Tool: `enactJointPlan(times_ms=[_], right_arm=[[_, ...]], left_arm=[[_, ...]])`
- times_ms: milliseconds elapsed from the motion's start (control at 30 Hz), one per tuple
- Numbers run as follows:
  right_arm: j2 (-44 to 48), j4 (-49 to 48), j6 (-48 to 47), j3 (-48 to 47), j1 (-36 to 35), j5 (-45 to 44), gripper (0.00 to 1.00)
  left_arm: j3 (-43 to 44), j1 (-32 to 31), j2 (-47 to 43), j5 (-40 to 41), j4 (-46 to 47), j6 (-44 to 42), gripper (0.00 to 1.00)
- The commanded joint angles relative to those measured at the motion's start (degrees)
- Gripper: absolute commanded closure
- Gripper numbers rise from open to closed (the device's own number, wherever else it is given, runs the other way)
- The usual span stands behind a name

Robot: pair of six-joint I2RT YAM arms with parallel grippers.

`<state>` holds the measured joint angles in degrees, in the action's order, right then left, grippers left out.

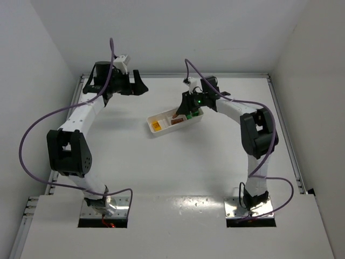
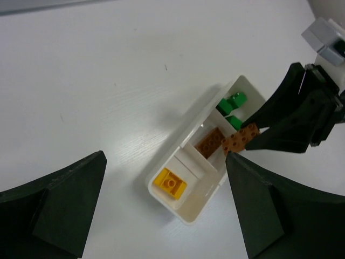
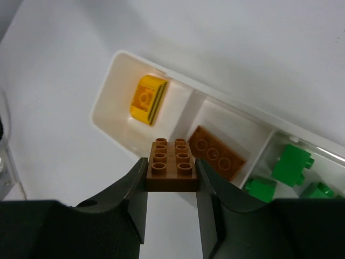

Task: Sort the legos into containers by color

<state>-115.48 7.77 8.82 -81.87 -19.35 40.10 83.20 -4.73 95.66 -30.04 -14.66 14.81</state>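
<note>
The brown brick (image 3: pixel 171 164) is the one to watch. It hangs studs-up, pinched across its narrow width by the right gripper (image 3: pixel 171 174), whose jaws press flat on its two long sides. Its long axis runs straight out along the fingers, crosswise to the white tray (image 3: pixel 108 81) below.

In the right wrist view the brick sits over the tray's near long wall, about level with the divider between the yellow end and the middle compartment (image 3: pixel 253 137). That middle compartment lies just ahead and slightly right of the jaws, and a second brown brick (image 3: pixel 215 156) lies flat and slantwise in it. So I judge the drop needs a short nudge forward and right, then a release. How high the held brick is above the wall, I cannot tell.

The left wrist view puts the held brick right beside the middle compartment too, on the tray's far side from that camera. The yellow brick (image 3: pixel 146 100) lies alone in one end compartment and the green bricks (image 3: pixel 291 164) are clustered in the other. A slip to either side would mix the colours.

The left gripper (image 1: pixel 141 82) is well apart, near the table's far left corner, jaws spread wide and holding nothing. The right arm is plainly nearer and carries this move.
</note>
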Motion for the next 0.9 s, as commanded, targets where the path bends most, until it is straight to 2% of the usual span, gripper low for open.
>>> enactJointPlan(times_ms=[0,133,200,300,333,367,500,567,600,700,800,867], right_arm=[[-2.1,-2.7,1.5,-3.7,-0.2,-5.4,1.00],[-4.6,-2.7,1.5,-5.6,-0.2,-5.9,1.00],[-5.1,-2.1,0.9,-6.1,-0.7,-6.6,0.96],[-6.2,-1.3,0.4,-6.6,-1.4,-6.6,0.81],[-6.2,-0.7,0.4,-6.6,-1.9,-6.6,0.67],[-6.2,-0.7,0.4,-6.6,-1.9,-6.6,0.62],[-6.2,-0.7,0.4,-6.6,-2.4,-7.1,0.48],[-6.2,-0.7,0.4,-6.1,-2.4,-7.1,0.45],[-5.6,-0.7,0.4,-6.1,-2.4,-7.1,0.35],[-3.4,-1.3,0.4,-4.9,-2.4,-8.5,0.24],[1.3,-1.3,-0.2,-4.3,-2.4,-9.9,0.16],[4.6,-1.3,-0.2,-3.7,-1.3,-11.7,0.14]], left_arm=[[-0.3,0.4,-4.6,1.7,-3.5,-3.0,0.00],[-1.5,1.5,-5.7,2.4,-4.2,-4.4,0.00],[-1.5,1.5,-5.7,3.0,-4.9,-4.4,0.00],[-2.1,1.5,-5.0,3.6,-5.5,-5.0,0.00],[-2.6,1.5,-4.5,3.6,-5.5,-5.0,0.00],[-2.6,1.5,-4.5,3.6,-5.5,-5.0,0.00],[-3.7,2.0,-3.3,4.3,-6.0,-4.4,0.00],[-4.3,2.0,-2.8,4.3,-6.0,-4.3,0.00],[-4.3,2.5,-2.8,4.3,-6.0,-4.3,0.00],[-4.8,3.1,-2.8,4.8,-6.0,-3.8,0.00],[-5.9,3.1,-2.8,5.4,-5.5,-4.3,0.00],[-6.6,3.1,-2.1,5.4,-4.9,-5.0,0.00]])
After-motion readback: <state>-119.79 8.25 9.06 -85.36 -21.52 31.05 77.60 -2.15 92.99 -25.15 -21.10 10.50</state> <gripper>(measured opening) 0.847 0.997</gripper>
